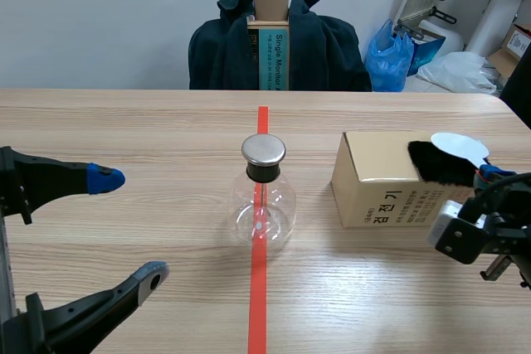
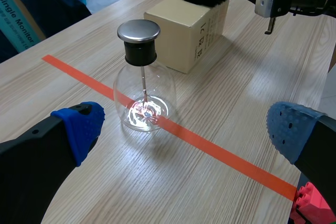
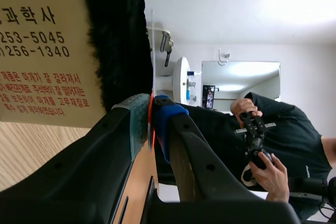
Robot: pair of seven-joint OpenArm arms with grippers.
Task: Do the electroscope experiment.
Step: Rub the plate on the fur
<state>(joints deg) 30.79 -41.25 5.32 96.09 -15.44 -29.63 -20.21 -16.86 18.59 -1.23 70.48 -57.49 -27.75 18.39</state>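
Observation:
The electroscope [image 1: 264, 195], a clear glass flask with a black neck and metal cap, stands on the red tape line [image 1: 259, 288]; in the left wrist view the electroscope [image 2: 143, 80] is ahead of my gripper. On the cardboard box [image 1: 377, 184] to its right lies a patch of black fur [image 1: 441, 163]. A thin white paddle [image 1: 459, 147] rests flat over the fur. My right gripper [image 1: 489, 176] is shut on the paddle's edge [image 3: 151, 51], pads pressed together on it. My left gripper [image 1: 126, 225] stands open at the near left, well apart from the flask.
A chair draped with a dark jacket [image 1: 319, 47] stands behind the table's far edge. A blue bag [image 1: 390, 55] lies on the floor at the back right. A red block [image 2: 315, 208] sits by my left gripper. A person [image 3: 273, 145] holding a device shows in the right wrist view.

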